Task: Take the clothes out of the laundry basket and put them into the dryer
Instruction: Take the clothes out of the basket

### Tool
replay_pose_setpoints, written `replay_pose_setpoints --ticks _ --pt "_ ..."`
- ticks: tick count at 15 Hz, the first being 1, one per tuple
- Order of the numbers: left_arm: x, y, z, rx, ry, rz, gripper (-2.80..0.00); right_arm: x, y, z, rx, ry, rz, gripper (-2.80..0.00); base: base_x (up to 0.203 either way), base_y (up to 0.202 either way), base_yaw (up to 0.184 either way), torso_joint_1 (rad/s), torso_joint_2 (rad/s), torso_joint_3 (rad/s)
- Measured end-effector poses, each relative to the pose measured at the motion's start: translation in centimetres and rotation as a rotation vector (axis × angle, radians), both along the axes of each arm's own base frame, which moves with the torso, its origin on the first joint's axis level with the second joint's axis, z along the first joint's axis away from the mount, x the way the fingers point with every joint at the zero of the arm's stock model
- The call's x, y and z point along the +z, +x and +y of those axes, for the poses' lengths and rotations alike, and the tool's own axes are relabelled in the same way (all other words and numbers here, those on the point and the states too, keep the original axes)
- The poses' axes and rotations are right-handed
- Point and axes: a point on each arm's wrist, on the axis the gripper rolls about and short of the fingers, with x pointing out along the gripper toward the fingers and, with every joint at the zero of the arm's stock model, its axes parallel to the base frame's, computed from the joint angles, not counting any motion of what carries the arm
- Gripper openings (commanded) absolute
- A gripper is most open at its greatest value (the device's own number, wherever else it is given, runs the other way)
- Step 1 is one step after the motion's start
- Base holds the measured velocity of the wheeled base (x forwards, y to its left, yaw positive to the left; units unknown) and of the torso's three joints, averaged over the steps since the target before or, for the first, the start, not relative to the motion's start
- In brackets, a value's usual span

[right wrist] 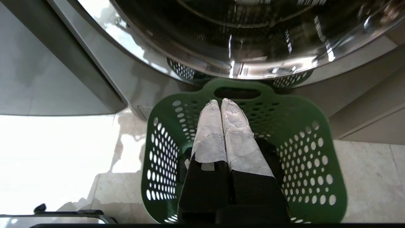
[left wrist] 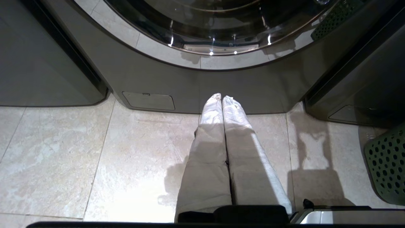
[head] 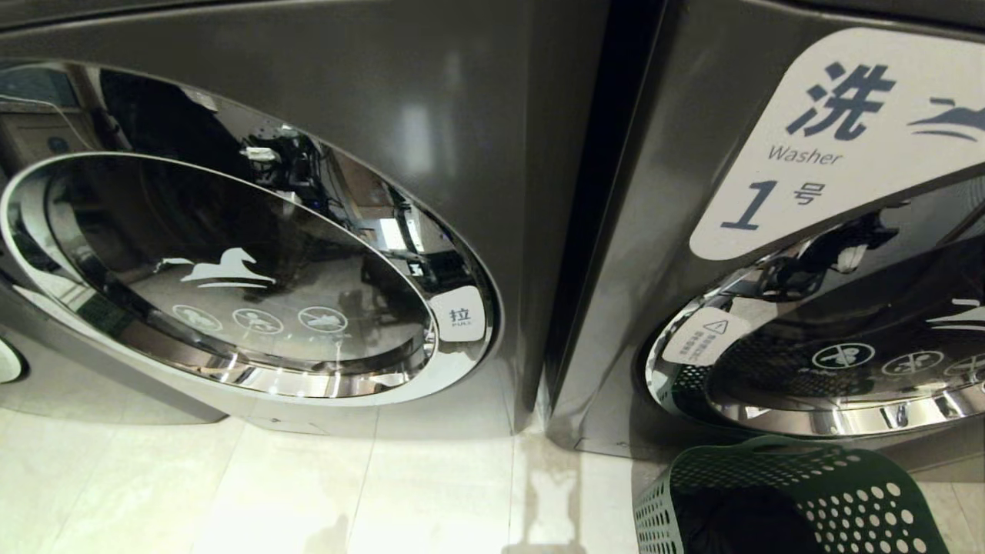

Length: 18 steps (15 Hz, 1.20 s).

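Observation:
A green perforated laundry basket [head: 846, 492] stands on the floor before the right of two grey front-loading machines. Dark clothes [right wrist: 278, 152] lie in its bottom. My right gripper [right wrist: 220, 100] hangs above the basket [right wrist: 158, 164], its white-wrapped fingers pressed together, holding nothing. My left gripper [left wrist: 222, 96] is also shut and empty, over the floor tiles before the left machine [left wrist: 221, 85]. The right machine [head: 654, 231] bears a "Washer 1" label. The left machine [head: 462, 115] shows no name, so I cannot tell which is the dryer. Neither arm shows in the head view.
Both round doors, the left door [head: 231, 269] and the right door [head: 846, 369], are closed. The left one carries a white pull tab [head: 460, 314]. A dark gap [head: 585, 231] separates the machines. Pale floor tiles [head: 308, 492] spread out before the left machine.

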Motion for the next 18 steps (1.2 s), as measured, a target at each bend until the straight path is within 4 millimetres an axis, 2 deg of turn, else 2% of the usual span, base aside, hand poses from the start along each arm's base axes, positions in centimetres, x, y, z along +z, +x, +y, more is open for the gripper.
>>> replay_pose_setpoints --ticks 3,9,13,15,18 --pt "0.0 0.0 0.0 0.0 0.0 0.001 -2.8 0.0 0.0 0.0 0.0 0.0 0.001 -2.8 0.0 0.0 0.0 0.007 0.25 0.263" --pt "0.0 0.0 0.0 0.0 0.0 0.0 -2.8 0.0 0.0 0.0 0.003 -0.006 0.0 -2.8 0.0 0.0 0.0 0.001 0.02 0.024" --pt "0.0 0.0 0.0 0.0 0.0 0.0 -2.8 0.0 -0.1 0.0 0.017 -0.131 0.031 -2.8 0.0 0.0 0.0 0.0 0.0 0.0" --pt "0.0 0.0 0.0 0.0 0.0 0.0 -2.8 0.7 -0.2 0.0 0.004 -0.138 0.09 -2.8 0.0 0.0 0.0 0.0 0.0 0.0" --pt "0.0 0.0 0.0 0.0 0.0 0.0 -2.8 2.8 0.6 -0.1 -0.067 -0.06 0.306 -2.8 0.0 0.0 0.0 0.0 0.0 0.0"
